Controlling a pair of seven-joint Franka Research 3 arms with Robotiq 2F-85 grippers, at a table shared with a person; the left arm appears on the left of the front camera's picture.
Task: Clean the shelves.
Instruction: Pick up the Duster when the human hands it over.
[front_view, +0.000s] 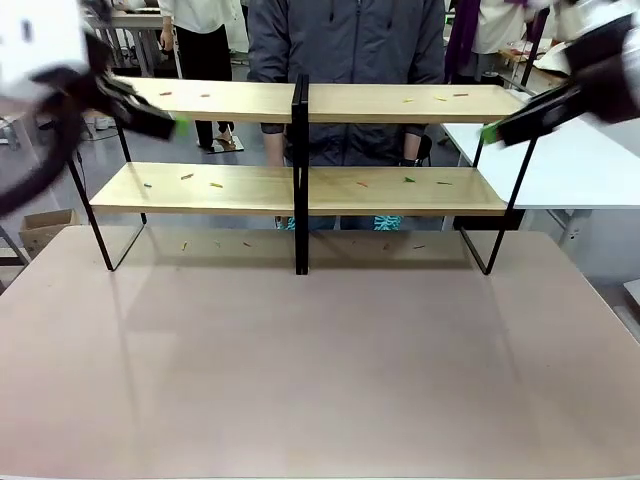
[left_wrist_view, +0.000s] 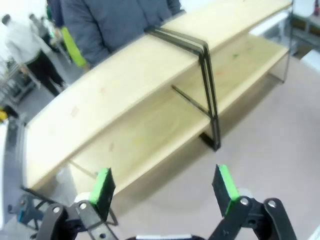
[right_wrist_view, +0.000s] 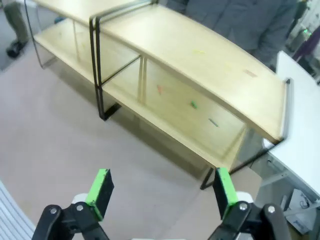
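Ahead, shelves (left_wrist_view: 150, 75) beyond left claw (left_wrist_view: 162, 176)

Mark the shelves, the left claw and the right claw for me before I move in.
shelves (front_view: 250, 100), front view, bare part of the top board.
left claw (left_wrist_view: 162, 181), left wrist view, open gap midway between its two tips.
right claw (right_wrist_view: 161, 192), right wrist view, open gap midway between its two tips.

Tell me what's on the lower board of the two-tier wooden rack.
Scattered small coloured scraps lie on the lower light wooden board: a green one right of the black central upright, an orange one left of it. The upright covers a narrow strip.
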